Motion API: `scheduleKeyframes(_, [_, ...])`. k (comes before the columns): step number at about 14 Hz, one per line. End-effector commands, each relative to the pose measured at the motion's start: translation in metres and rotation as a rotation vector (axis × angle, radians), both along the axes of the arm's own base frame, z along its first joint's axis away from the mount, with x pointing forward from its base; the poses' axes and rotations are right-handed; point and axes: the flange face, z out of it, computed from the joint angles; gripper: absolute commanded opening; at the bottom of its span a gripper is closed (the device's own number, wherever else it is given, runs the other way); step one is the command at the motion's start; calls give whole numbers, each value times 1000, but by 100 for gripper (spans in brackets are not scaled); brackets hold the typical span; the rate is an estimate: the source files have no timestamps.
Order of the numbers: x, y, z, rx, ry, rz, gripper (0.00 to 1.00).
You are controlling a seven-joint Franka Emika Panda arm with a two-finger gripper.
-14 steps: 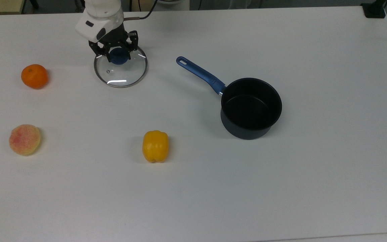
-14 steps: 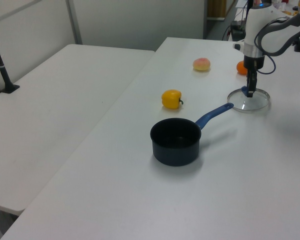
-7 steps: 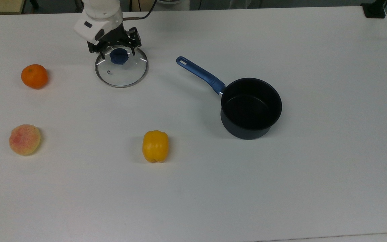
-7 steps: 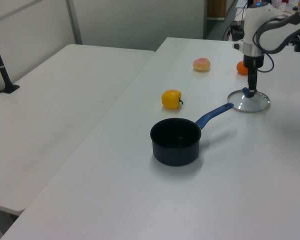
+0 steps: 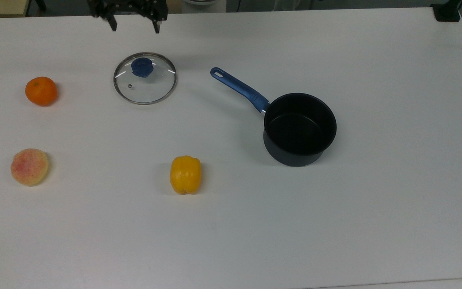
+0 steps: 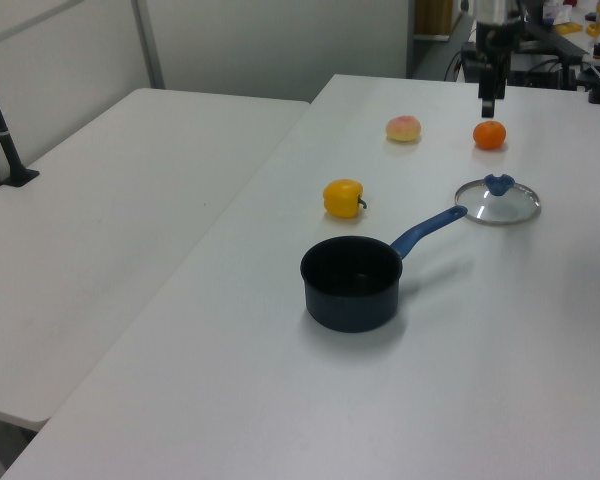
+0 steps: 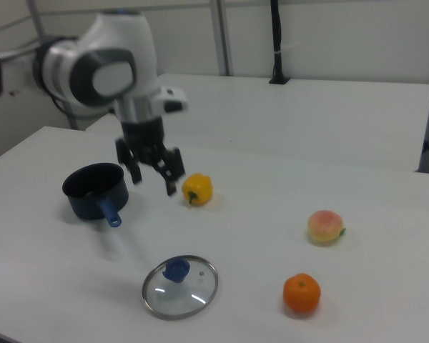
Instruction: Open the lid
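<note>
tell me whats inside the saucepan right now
Nothing: the saucepan is uncovered, and the top view shows a bare dark bottom. The near inner wall is hidden by the rim in the left view. The lid lies flat on the table, apart from it.

Lighting even and bright on my feeds, diffuse from overhead, white bench (image 5: 375,224) slightly washed out, soft faint shadows beside the saucepan (image 5: 299,128), small glints on the lid (image 5: 144,78) glass, arm (image 7: 100,71) motion-blurred in my right view, colours cool.

The top view's upper edge cuts off the hand (image 5: 134,24) above its fingers.
</note>
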Motion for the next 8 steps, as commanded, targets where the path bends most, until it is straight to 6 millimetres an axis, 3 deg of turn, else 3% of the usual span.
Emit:
scheduleKeyframes(1, [1, 52, 70, 16, -41, -149, 100])
scheduleKeyframes(3, [-6, 79, 91, 20, -41, -136, 100])
scheduleKeyframes(5, [-7, 104, 92, 57, -41, -107, 100])
scheduleKeyframes(8, [-1, 122, 81, 61, -68, -60, 100])
